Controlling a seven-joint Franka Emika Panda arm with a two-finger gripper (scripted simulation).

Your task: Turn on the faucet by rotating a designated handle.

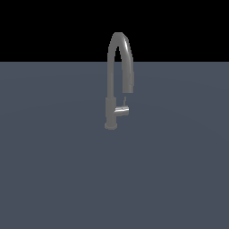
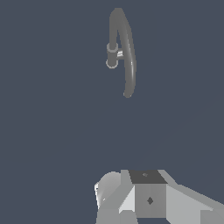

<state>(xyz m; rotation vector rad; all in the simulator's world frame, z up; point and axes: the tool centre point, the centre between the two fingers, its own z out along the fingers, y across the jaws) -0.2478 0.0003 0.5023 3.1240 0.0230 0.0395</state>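
Observation:
The faucet (image 1: 111, 89) is a slim grey gooseneck tap standing upright on the flat dark surface, its spout arching over toward the exterior view's right. The handle (image 1: 121, 110) is a short shiny silver stub jutting from the low post toward that same side, with a thin lever rod (image 1: 125, 100) rising from it. From the wrist view I look down on the faucet (image 2: 127, 57) and the handle (image 2: 119, 54), both far ahead. Only pale grey blocks of my gripper (image 2: 146, 194) show at the picture's edge, well apart from the faucet. My arm is absent from the exterior view.
A plain blue-grey floor (image 1: 53, 170) stretches all around the faucet, with a black background behind it. No other objects are visible.

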